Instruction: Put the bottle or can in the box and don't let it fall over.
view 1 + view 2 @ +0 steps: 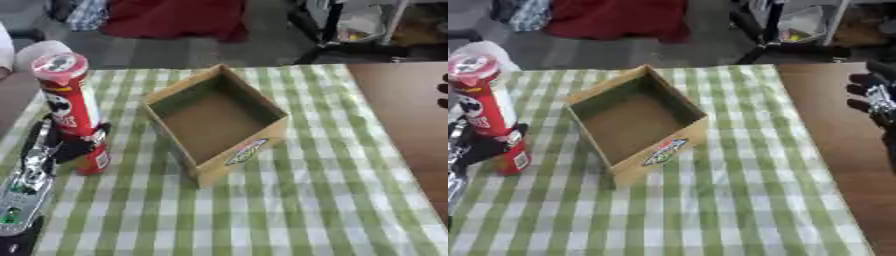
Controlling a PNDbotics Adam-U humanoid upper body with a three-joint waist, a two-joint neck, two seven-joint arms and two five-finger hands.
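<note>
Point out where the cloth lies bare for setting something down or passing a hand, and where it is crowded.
Bare checked cloth runs in front of the cardboard box and along its right side to the brown tabletop. The box's inside is also empty. It is crowded at the left edge, where the left hand grips the red can. The right hand waits at the right.

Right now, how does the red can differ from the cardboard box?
The red can is tall, narrow and round; the cardboard box is low, wide and square. The can is capped by a lid; the box is open on top and empty. The left hand is curled round the can; nothing touches the box. Both are upright on the checked cloth.
</note>
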